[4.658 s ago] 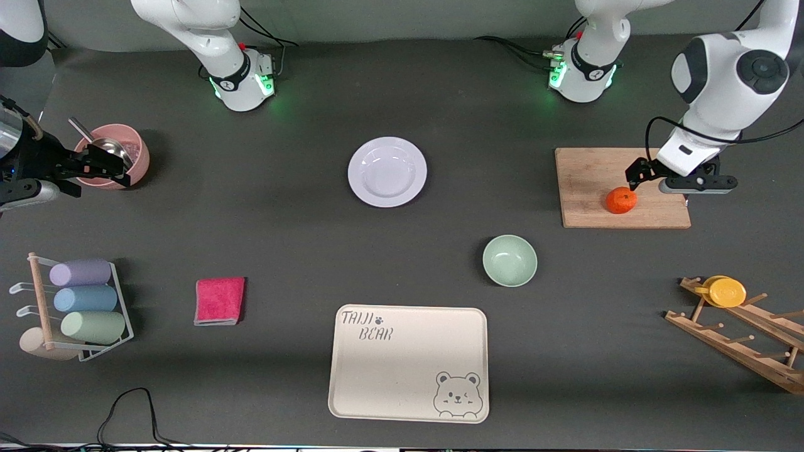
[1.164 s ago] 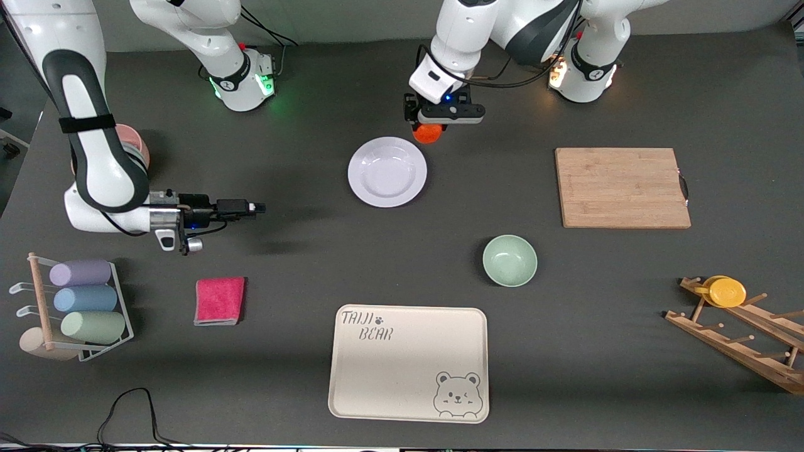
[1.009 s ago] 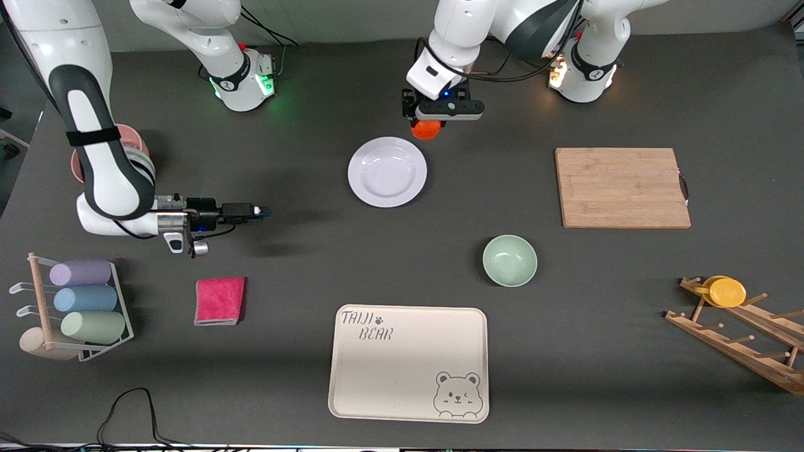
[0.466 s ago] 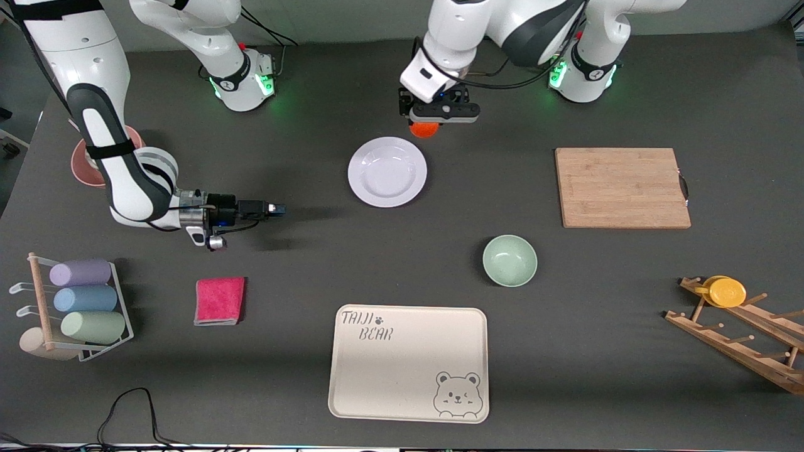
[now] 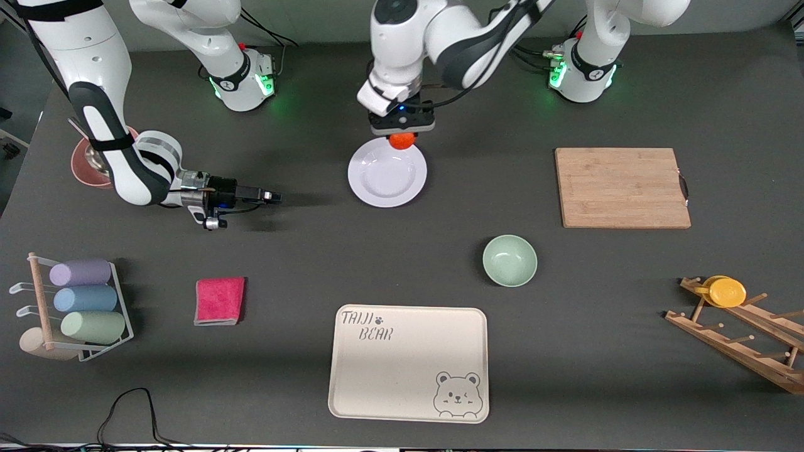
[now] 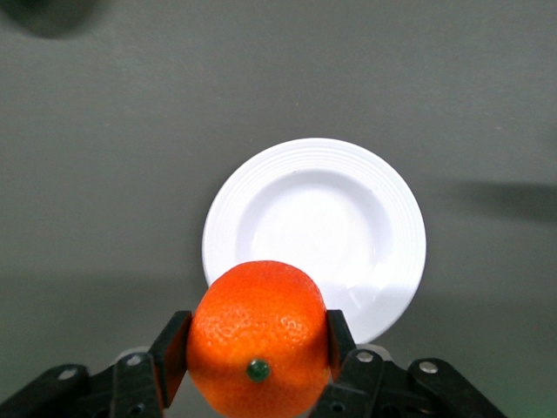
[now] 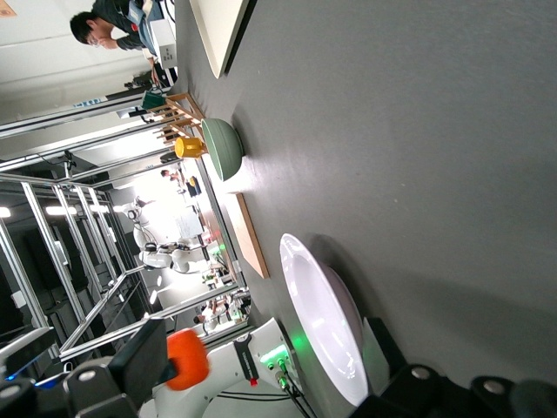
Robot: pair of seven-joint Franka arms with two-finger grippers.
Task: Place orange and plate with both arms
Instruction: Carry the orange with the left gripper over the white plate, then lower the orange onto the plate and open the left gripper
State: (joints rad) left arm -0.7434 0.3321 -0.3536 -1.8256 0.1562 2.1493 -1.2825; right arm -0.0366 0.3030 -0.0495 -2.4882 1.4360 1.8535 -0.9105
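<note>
The orange (image 5: pixel 402 140) hangs in my left gripper (image 5: pixel 402 129), which is shut on it over the rim of the white plate (image 5: pixel 384 179) farthest from the front camera. In the left wrist view both pads (image 6: pixel 171 353) press the sides of the orange (image 6: pixel 258 335), stem dimple facing the camera, and the plate (image 6: pixel 331 218) lies empty below. My right gripper (image 5: pixel 269 197) stands open and empty, low over the table, level and pointing at the plate from the right arm's end. The right wrist view shows the plate (image 7: pixel 324 324) edge-on with the orange (image 7: pixel 187 359) above it.
A pale green bowl (image 5: pixel 509 260) and a cream bear tray (image 5: pixel 408 363) lie nearer the front camera. A wooden board (image 5: pixel 622 187) and a peg rack with a yellow mug (image 5: pixel 727 292) are toward the left arm's end. A pink cloth (image 5: pixel 219 300), a cup rack (image 5: pixel 75 307) and a pink bowl (image 5: pixel 88 166) sit at the right arm's end.
My left arm has carried the orange toward the right arm's end, from the wooden board to over the plate's rim. The right gripper has edged toward the plate, then held about still.
</note>
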